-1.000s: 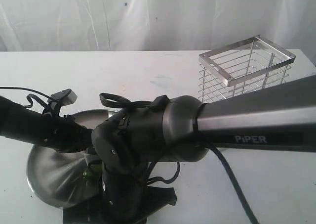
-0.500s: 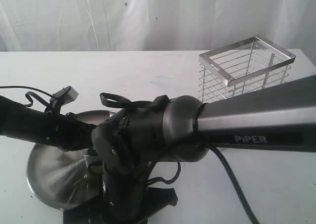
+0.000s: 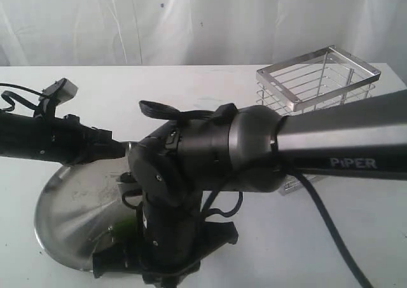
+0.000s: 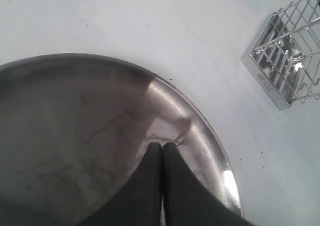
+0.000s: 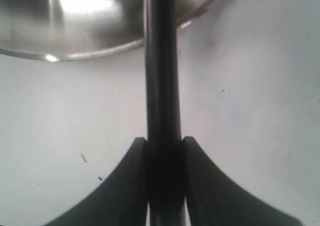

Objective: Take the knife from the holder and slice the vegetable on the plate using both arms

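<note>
**A:** Any writing you can read?

**B:** One word: "PiPER", in pale letters on the grey forearm of the right arm (image 3: 331,142). There's also a tiny stamp on the flat rim of the tall chrome wire holder (image 4: 264,81), but it's too small to read.

**A:** How many of each thing?

**B:** Two black and grey arms, with the left arm (image 3: 44,142) reaching in from the opposite side. One holder, one wide round stainless-steel plate (image 3: 67,202), one slim black knife (image 5: 162,76), and one green piece showing.

**A:** What does the knife look like, and where is it?

**B:** It's a dark straight bar. The right gripper (image 5: 164,142) has it clamped between both fingers, and its far end reaches over the plate's rim. I can't tell handle from blade.

**A:** And the vegetable?

**B:** It's a small glossy green pepper (image 3: 124,227). It lies on the plate just beside the right arm's wrist and is mostly hidden.

**A:** What about the other fingers?

**B:** The left gripper (image 4: 162,146) has its fingers pressed together with nothing between them, over the plate's bare metal. The holder stands well apart on the white table (image 3: 191,84).
</note>
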### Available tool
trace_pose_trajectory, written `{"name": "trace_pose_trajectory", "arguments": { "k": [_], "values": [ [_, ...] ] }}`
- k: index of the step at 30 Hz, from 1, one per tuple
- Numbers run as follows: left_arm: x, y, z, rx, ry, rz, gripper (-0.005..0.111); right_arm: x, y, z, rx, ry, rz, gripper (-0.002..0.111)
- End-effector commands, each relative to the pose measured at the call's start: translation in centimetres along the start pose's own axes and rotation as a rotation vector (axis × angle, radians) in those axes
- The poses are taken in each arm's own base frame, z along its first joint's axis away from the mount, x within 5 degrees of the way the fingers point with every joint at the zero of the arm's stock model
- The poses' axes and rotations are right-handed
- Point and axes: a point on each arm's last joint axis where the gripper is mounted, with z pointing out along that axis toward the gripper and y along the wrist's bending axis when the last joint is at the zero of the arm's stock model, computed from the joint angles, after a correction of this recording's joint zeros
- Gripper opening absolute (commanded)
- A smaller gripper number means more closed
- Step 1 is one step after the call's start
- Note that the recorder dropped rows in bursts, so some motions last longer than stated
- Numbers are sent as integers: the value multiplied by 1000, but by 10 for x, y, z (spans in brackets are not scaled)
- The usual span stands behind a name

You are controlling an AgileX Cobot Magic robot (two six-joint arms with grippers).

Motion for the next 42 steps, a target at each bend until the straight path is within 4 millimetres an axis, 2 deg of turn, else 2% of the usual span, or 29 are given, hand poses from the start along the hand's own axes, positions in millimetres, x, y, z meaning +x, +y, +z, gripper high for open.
{"name": "trace_pose_trajectory", "arguments": {
  "k": [1,7,12,17,20,25,29,36,42],
  "values": [
    [0,-4,-3,26,-2,2,0,-5,-2,-22,-55,-91,-5,0],
    [0,-5,-3,38,-2,-5,0,-5,-3,-43,-86,-151,-18,0],
    [-8,-15,-14,33,-40,13,0,-5,-7,-56,-80,-191,-35,0],
    [-18,-29,-32,18,-104,68,0,-3,-6,-57,-96,-178,-22,0],
    [-17,-35,-40,9,-110,73,0,7,1,-56,-108,-121,-17,0],
    [-5,-27,-42,-78,-105,36,0,33,21,-53,-103,-52,-87,0],
    [9,-25,-40,-73,-70,15,0,40,28,-48,-91,-41,-118,0],
    [11,-29,-40,-23,-82,38,0,35,22,-28,14,-14,-109,0],
    [24,-46,-45,127,54,199,0,23,-7,-38,216,-53,-90,0]
  ]
}}
